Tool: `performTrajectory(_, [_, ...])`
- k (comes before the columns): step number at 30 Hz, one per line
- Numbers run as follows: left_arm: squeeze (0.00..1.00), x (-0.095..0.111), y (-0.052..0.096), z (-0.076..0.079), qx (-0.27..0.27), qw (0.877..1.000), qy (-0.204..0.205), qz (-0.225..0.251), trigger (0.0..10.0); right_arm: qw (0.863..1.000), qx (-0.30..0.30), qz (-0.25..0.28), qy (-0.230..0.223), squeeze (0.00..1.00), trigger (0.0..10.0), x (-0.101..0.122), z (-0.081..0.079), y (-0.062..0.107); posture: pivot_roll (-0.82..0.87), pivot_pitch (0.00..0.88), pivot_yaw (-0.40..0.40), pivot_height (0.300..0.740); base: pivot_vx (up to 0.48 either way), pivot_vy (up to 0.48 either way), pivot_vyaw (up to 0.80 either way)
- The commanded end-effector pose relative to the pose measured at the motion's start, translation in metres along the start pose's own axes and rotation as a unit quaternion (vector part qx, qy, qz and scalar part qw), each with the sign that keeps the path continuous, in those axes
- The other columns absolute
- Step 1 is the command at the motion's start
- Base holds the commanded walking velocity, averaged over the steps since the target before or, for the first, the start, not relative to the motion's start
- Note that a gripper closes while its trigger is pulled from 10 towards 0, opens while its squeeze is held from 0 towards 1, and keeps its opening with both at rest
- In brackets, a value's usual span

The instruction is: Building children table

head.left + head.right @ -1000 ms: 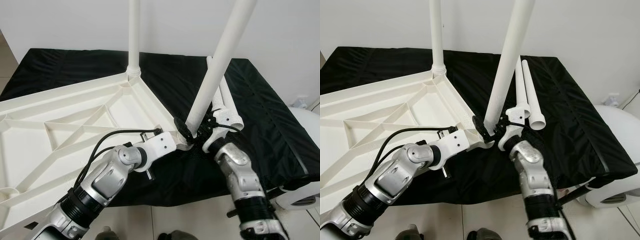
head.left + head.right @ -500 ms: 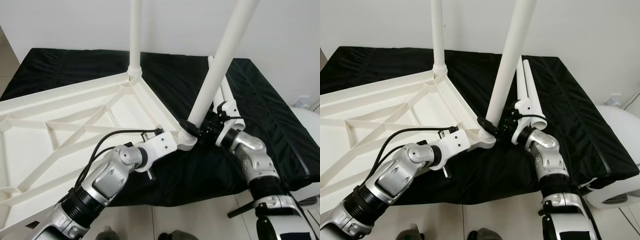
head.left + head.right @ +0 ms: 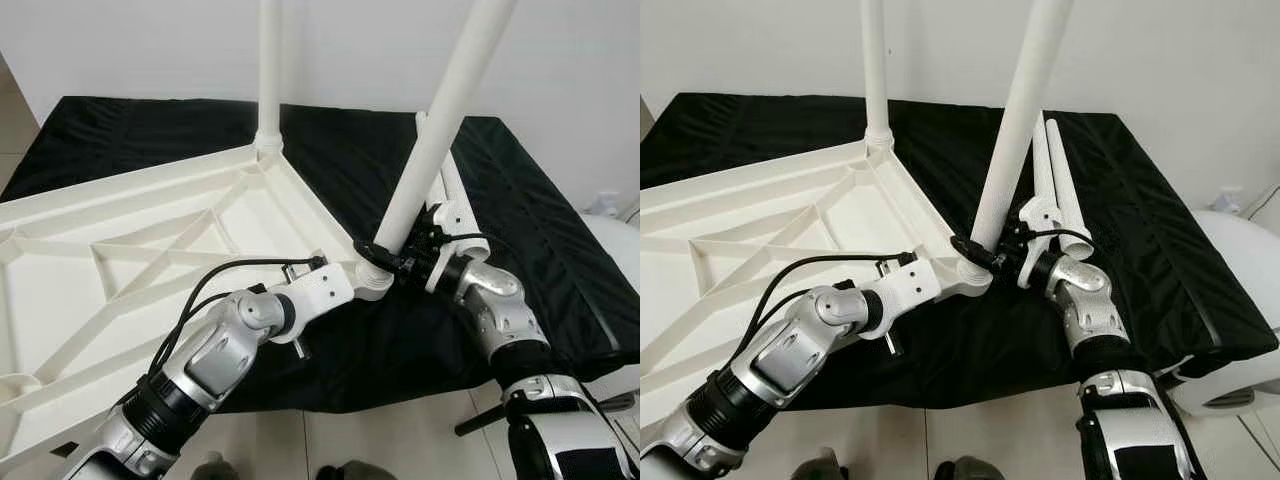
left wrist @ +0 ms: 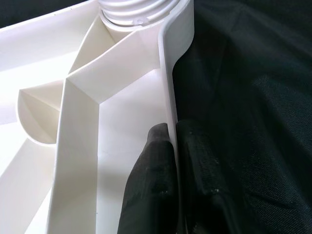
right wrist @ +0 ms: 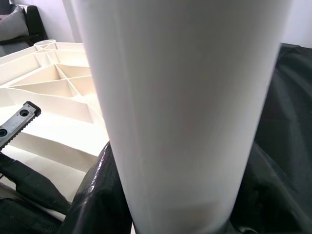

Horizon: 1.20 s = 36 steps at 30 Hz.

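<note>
A white plastic children's tabletop lies upside down on a black cloth-covered bed, its ribbed underside facing up. One white plastic leg stands upright in the far corner socket. The left gripper is clenched on the tabletop's thin near-right rim. The right gripper grasps the base of a second white tubular leg, tilted, at the near-right corner socket. Two spare white legs lie on the cloth just right.
</note>
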<state>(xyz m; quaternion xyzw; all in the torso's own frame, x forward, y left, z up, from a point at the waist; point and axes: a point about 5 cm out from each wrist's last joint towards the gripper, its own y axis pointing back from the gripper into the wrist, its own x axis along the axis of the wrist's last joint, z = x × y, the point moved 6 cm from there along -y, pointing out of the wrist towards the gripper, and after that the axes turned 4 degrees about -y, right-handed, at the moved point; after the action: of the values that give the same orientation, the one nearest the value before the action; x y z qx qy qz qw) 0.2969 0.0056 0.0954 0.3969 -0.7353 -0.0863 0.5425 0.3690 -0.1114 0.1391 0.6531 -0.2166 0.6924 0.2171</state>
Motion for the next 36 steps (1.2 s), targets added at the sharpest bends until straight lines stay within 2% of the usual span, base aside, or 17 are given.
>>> performTrajectory(1, [0.00, 0.017, 0.003, -0.005, 0.012, 0.999, -0.038, 0.025, 10.0, 0.999, -0.011, -0.030, -0.008, 0.00, 0.0, -0.015, 0.005, 0.009, 0.05, 0.000, -0.063, 0.740, 0.000, 0.000, 0.00])
performTrajectory(5, [0.00, 0.017, 0.003, -0.004, 0.011, 0.999, -0.038, 0.026, 10.0, 0.999, -0.013, -0.032, -0.004, 0.00, 0.0, -0.016, 0.006, 0.010, 0.05, 0.000, -0.066, 0.740, 0.000, 0.000, 0.00])
performTrajectory(6, [0.00, 0.018, 0.002, -0.003, 0.011, 0.999, -0.038, 0.026, 10.0, 0.999, -0.016, -0.032, -0.005, 0.00, 2.0, -0.015, 0.007, 0.011, 0.05, 0.000, -0.068, 0.740, 0.000, 0.000, 0.00])
performTrajectory(7, [0.00, 0.018, 0.002, -0.003, 0.011, 0.999, -0.038, 0.026, 10.0, 0.999, -0.016, -0.032, -0.005, 0.00, 2.0, -0.015, 0.007, 0.011, 0.05, 0.000, -0.068, 0.740, 0.000, 0.000, 0.00])
performTrajectory(8, [0.00, 0.018, 0.002, -0.003, 0.011, 0.999, -0.038, 0.027, 10.0, 0.999, -0.020, -0.030, -0.006, 0.00, 10.0, -0.015, 0.008, 0.011, 0.05, 0.000, -0.072, 0.740, 0.000, 0.000, 0.00])
performTrajectory(17, [0.00, 0.018, 0.002, -0.001, 0.013, 0.999, -0.036, 0.028, 10.0, 0.998, -0.066, 0.010, -0.020, 0.00, 10.0, -0.004, 0.011, 0.006, 0.05, 0.000, -0.085, 0.740, 0.000, 0.000, 0.00])
performTrajectory(22, [0.00, 0.017, 0.002, 0.001, 0.013, 0.999, -0.033, 0.029, 10.0, 0.990, -0.126, 0.062, -0.015, 0.00, 10.0, 0.016, 0.008, -0.001, 0.04, 0.000, -0.086, 0.740, 0.000, 0.000, 0.00])
performTrajectory(26, [0.00, 0.017, 0.002, 0.001, 0.012, 0.999, -0.032, 0.029, 10.0, 0.987, -0.141, 0.075, -0.011, 0.00, 10.0, 0.023, 0.005, -0.003, 0.04, 0.000, -0.087, 0.740, 0.000, 0.000, 0.00])
performTrajectory(32, [0.00, 0.018, 0.001, 0.002, 0.011, 0.999, -0.031, 0.030, 10.0, 0.977, -0.193, 0.088, -0.018, 0.00, 10.0, 0.031, 0.000, -0.009, 0.04, 0.000, -0.087, 0.740, 0.000, 0.000, 0.00])
performTrajectory(35, [0.00, 0.018, 0.000, 0.003, 0.011, 0.999, -0.031, 0.031, 10.0, 0.962, -0.255, 0.097, -0.028, 0.00, 10.0, 0.033, -0.004, -0.015, 0.03, 0.000, -0.089, 0.740, 0.000, 0.000, 0.00])
performTrajectory(36, [0.00, 0.018, 0.000, 0.003, 0.011, 0.999, -0.031, 0.031, 10.0, 0.953, -0.285, 0.097, -0.032, 0.00, 10.0, 0.033, -0.002, -0.014, 0.03, 0.000, -0.090, 0.740, 0.000, 0.000, 0.00])
